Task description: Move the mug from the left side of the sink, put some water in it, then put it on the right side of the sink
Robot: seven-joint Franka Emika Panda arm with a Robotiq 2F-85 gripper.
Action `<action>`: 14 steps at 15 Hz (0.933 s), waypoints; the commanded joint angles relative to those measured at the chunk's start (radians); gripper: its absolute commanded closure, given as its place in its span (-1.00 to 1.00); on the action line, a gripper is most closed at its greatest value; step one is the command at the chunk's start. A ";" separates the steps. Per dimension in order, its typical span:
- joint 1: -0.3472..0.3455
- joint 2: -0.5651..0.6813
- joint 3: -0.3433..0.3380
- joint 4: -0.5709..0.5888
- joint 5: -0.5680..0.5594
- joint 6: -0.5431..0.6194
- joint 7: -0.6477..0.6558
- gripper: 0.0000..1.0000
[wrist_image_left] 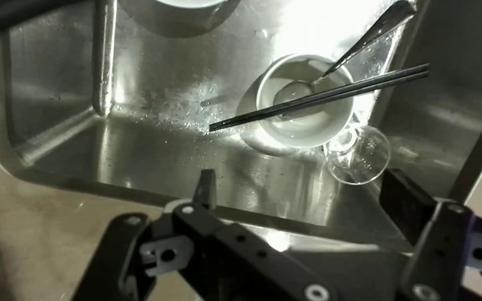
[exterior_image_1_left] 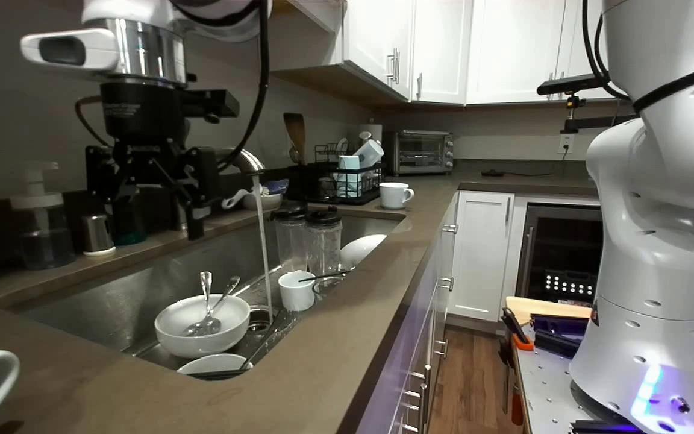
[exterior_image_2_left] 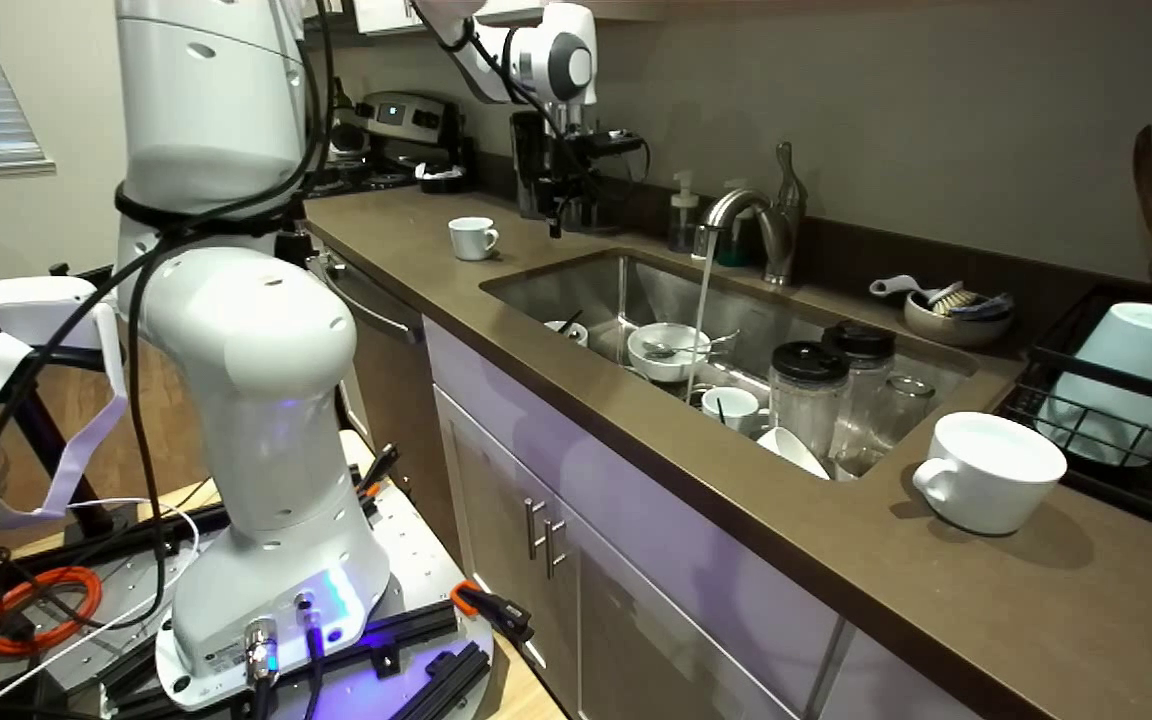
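White ceramic loop-handled mug (exterior_image_2_left: 473, 240) L of rect. stainless-steel sink (exterior_image_2_left: 576, 290); black gripper (wrist_image_left: 303, 192) empty, fingers spread. Water (exterior_image_1_left: 263, 241) running. Prob. pre-grasp: pick, fill, place R all TBD, unless similar white mug (exterior_image_2_left: 991, 475) R of sink = tgt.

In the wrist view, saw black chopsticks (wrist_image_left: 319, 98) lying across a white bowl (wrist_image_left: 303, 136), with a spoon (wrist_image_left: 362, 44) leaning inside and a clear glass (wrist_image_left: 358, 156) just beside. In both exterior views, noticed two clear, black-lidded jars (exterior_image_2_left: 806, 402) standing close together, and a wooden spatula (exterior_image_1_left: 294, 135) sticking up near a black dish rack (exterior_image_2_left: 1116, 376). Found a toaster oven (exterior_image_1_left: 422, 152) in a corner of the counter (exterior_image_1_left: 323, 355), a pump bottle (exterior_image_2_left: 684, 214) along the back edge, and a small beige bowl (exterior_image_2_left: 948, 327) bearing a white-handled brush (exterior_image_2_left: 918, 291).
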 commanded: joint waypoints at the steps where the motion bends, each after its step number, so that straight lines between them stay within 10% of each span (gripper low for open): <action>1: 0.001 0.154 0.027 0.197 0.016 -0.097 0.067 -1.00; 14: 0.106 0.266 0.085 0.327 -0.016 -0.167 0.311 -1.00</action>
